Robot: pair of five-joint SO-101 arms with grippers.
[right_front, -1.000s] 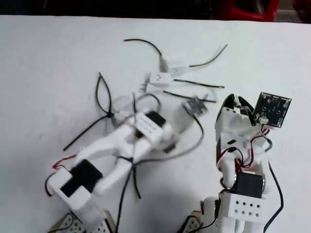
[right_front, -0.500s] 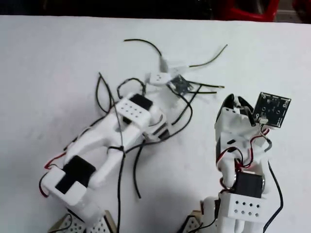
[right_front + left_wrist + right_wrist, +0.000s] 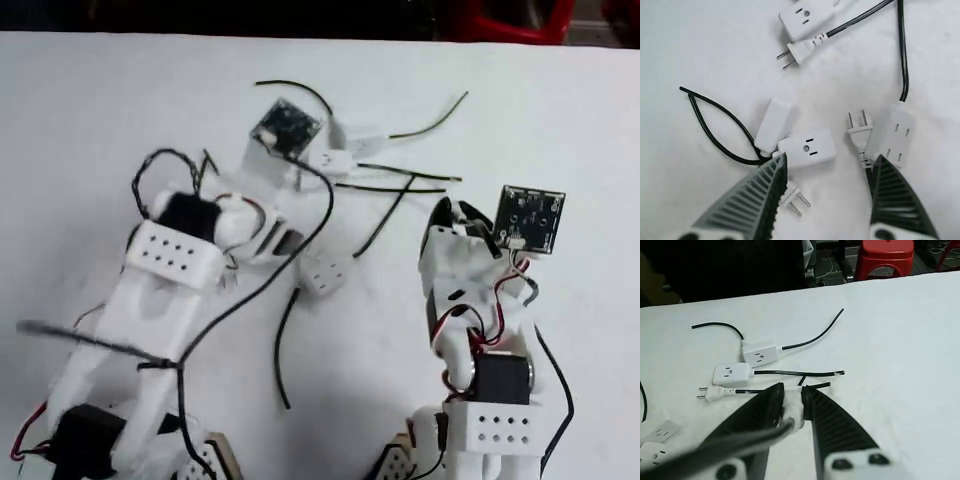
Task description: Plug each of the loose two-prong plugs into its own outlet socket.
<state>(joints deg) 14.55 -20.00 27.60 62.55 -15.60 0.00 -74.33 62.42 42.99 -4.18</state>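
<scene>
My left gripper (image 3: 827, 172) hangs open over a white socket (image 3: 805, 148) that has a white block (image 3: 772, 124) at its end. A loose two-prong plug (image 3: 795, 197) lies by one finger. Another plug (image 3: 860, 131) lies beside a second socket (image 3: 895, 132). Farther off, a third plug (image 3: 799, 50) lies beside a socket (image 3: 805, 15). My right gripper (image 3: 792, 407) is shut on a small white plug with a dark cord trailing from it. In the high view the right gripper (image 3: 448, 212) sits right of a lone socket (image 3: 322, 275).
Black cord ends (image 3: 400, 178) sprawl across the white table (image 3: 560, 110) around two far sockets (image 3: 760, 354) (image 3: 732, 374). A red stool (image 3: 885, 257) stands beyond the far edge. The left arm's camera board (image 3: 285, 125) hovers over the socket cluster.
The left arm swung away to the left and toward the far sockets, uncovering a socket at the table's middle. The right arm shifted slightly left.
</scene>
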